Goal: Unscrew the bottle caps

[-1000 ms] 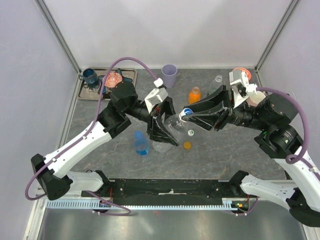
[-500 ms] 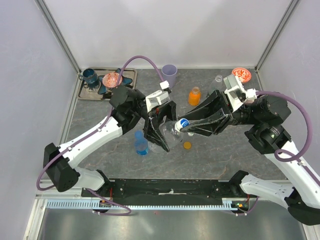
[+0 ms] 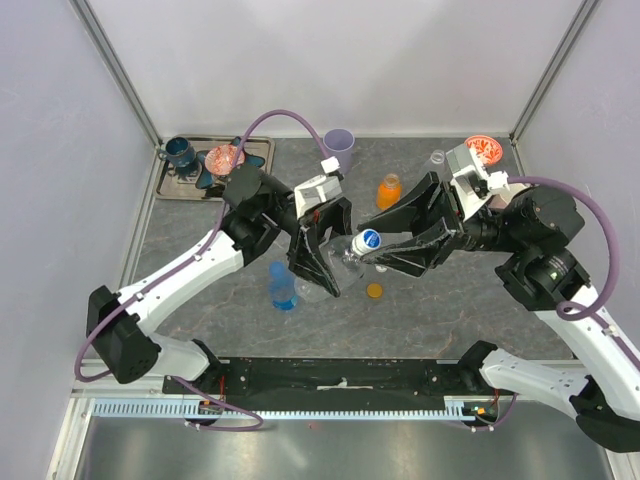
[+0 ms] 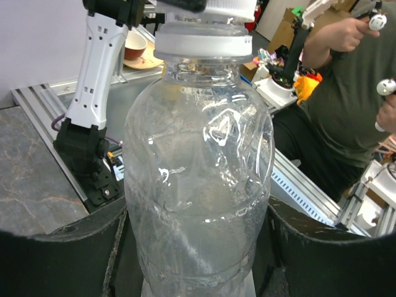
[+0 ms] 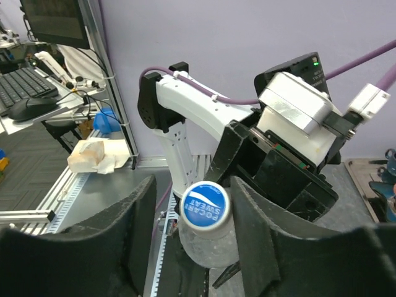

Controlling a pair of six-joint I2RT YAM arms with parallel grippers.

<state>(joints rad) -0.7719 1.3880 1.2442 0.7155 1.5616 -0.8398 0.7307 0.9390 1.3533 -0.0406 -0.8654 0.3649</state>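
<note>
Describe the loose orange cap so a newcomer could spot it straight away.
Find the grey table, then the clear bottle held up at its middle. Just below it in the overhead view, right of the standing blue bottle, lies the orange cap: a small flat orange disc, not the upright orange bottle farther back.

Both arms extended inward, wrists converging at centre. Left gripper (image 3: 322, 272): jaws clamped. Right gripper (image 3: 366, 245): held level, pointing toward its counterpart, fingers parted, not gripping.
</note>
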